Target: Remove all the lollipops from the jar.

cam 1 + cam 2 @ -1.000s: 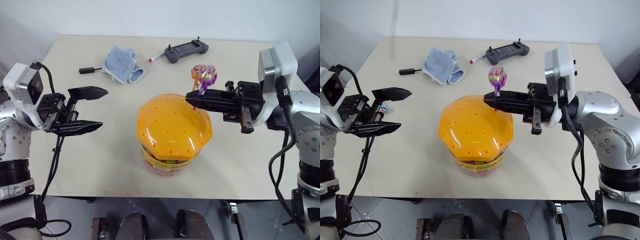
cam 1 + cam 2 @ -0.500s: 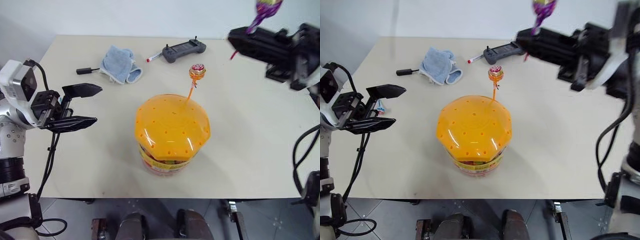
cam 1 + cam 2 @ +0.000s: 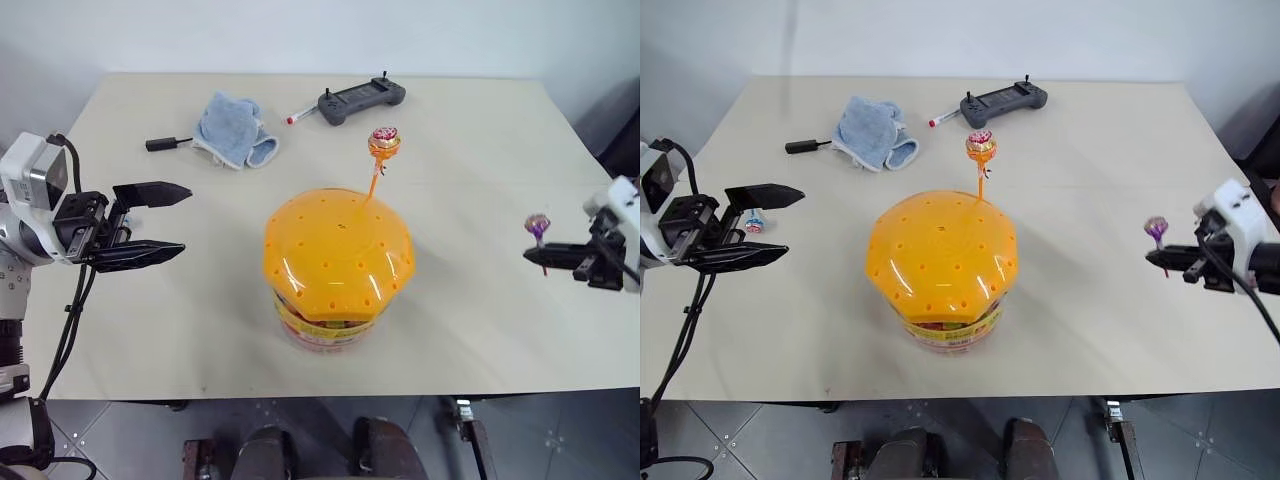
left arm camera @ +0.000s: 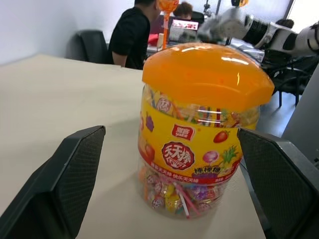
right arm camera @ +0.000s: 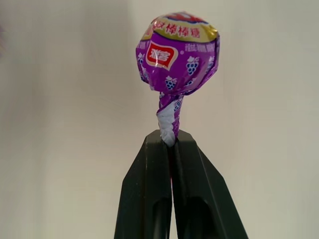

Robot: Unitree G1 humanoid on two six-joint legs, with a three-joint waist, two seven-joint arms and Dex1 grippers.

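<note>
The right end effector (image 3: 1167,258) had swung from above the jar out and down to the bench's (image 3: 1090,180) right edge, fingers pressed together on the stick of the purple-wrapped round lollipop (image 5: 177,52). Well away to its left stood the clear plastic jar with the domed orange lid (image 3: 338,250), an orange-stick lollipop (image 3: 383,142) poking from it, likely next. Beyond, the left end effector (image 3: 155,222) hung spread, empty.

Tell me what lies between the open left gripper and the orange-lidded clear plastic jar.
Nothing: bare beige table separates the left gripper from the jar, as the left eye view shows.
</note>
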